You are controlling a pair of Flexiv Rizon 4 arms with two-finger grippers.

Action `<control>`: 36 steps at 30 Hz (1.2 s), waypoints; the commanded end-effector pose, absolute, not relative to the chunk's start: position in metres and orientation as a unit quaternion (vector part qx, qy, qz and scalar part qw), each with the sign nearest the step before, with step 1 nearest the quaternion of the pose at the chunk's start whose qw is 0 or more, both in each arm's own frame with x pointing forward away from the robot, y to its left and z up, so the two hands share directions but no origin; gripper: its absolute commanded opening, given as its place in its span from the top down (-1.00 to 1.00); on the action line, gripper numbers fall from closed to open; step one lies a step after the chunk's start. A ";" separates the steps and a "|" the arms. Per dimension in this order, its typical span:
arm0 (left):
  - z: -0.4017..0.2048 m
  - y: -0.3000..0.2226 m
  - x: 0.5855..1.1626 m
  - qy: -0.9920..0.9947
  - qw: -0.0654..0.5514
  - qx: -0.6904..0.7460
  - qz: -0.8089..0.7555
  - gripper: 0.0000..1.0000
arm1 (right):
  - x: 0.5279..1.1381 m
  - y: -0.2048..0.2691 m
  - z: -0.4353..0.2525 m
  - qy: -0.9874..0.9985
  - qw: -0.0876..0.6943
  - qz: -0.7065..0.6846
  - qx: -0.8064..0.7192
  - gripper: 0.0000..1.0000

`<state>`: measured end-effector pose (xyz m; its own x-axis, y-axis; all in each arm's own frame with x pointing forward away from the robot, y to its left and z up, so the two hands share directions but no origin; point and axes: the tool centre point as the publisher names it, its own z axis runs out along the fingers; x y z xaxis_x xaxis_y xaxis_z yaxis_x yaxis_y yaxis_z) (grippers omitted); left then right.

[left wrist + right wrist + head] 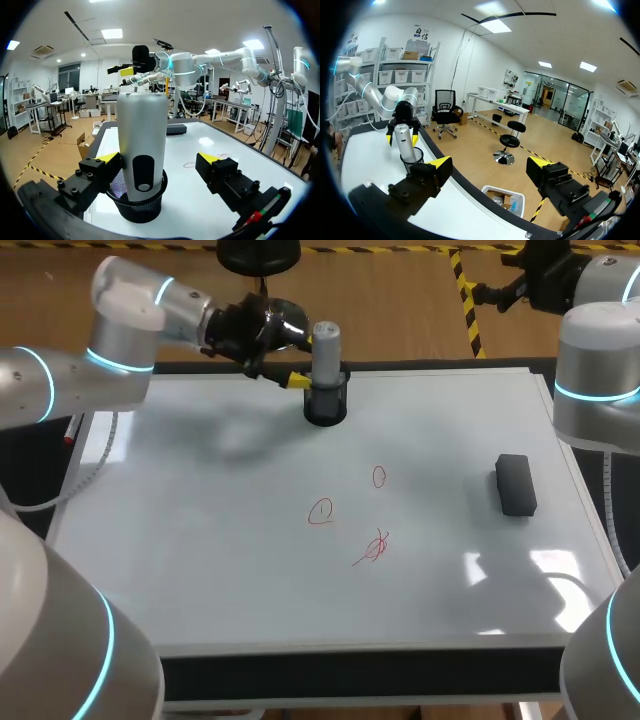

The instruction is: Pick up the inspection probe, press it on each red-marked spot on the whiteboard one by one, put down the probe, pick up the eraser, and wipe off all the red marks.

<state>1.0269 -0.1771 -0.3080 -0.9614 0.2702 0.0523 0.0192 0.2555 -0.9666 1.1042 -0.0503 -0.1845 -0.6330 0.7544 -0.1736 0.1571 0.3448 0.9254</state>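
Whiteboard surface lies under my left end effector, fingers apart either side of the upright probe in its black cup; red marks and eraser lie beyond; my right end effector gapes too.

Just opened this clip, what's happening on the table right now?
The left gripper sits open around the grey probe, which stands upright in its black cup at the far edge of the whiteboard; it has not closed on it. Three red marks are on the board, and the eraser lies untouched off to the right. The right gripper hangs open past the table's edge.
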 end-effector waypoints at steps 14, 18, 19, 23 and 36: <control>-0.322 -0.199 1.038 -0.786 0.104 -0.094 0.602 -1.00 | 1.104 -0.050 -0.184 0.761 0.306 0.488 0.300 -1.00; -0.323 -0.201 1.043 -0.786 0.104 -0.095 0.602 -1.00 | 1.104 -0.050 -0.184 0.761 0.306 0.488 0.300 -1.00; -0.323 -0.201 1.043 -0.786 0.105 -0.094 0.602 -1.00 | 1.104 -0.050 -0.184 0.761 0.306 0.488 0.300 -1.00; -0.325 -0.202 1.045 -0.785 0.106 -0.094 0.603 -1.00 | 1.104 -0.050 -0.184 0.761 0.306 0.488 0.300 -1.00; -0.329 -0.207 1.043 -0.782 0.110 -0.091 0.607 -1.00 | 1.104 -0.050 -0.184 0.761 0.306 0.488 0.300 -1.00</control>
<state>1.0363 -0.2049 -0.3257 -0.9633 0.2619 0.0591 0.0099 0.2546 -0.9670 1.1042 -0.0503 -0.1845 -0.6330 0.7544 -0.1736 0.1571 0.3448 0.9254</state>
